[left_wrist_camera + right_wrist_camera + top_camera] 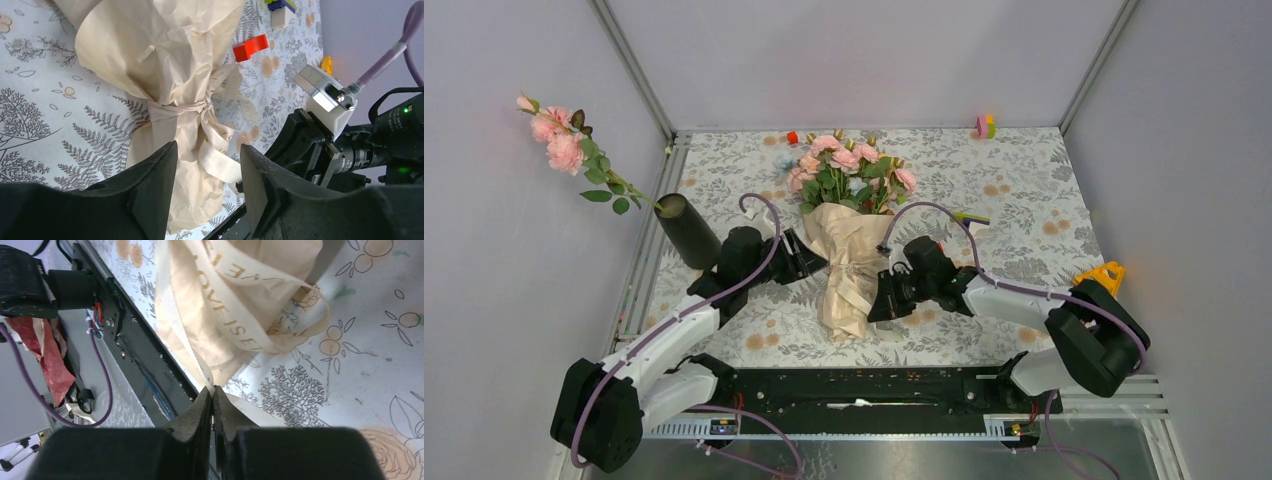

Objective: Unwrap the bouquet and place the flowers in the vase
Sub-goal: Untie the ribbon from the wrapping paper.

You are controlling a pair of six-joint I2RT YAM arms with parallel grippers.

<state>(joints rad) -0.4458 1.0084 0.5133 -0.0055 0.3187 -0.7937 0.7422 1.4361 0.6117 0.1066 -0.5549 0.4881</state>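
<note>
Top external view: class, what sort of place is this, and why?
Likely a robot test cell: plain enclosing walls, left arm and right arm bolted to a black rail, a patterned tablecloth staged with bouquet and vase.

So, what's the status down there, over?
Right jaws shut on ribbon; left jaws open at the paper wrap. Bouquet lying tied on the table, one pink spray in the vase. Nothing in the way.
</note>
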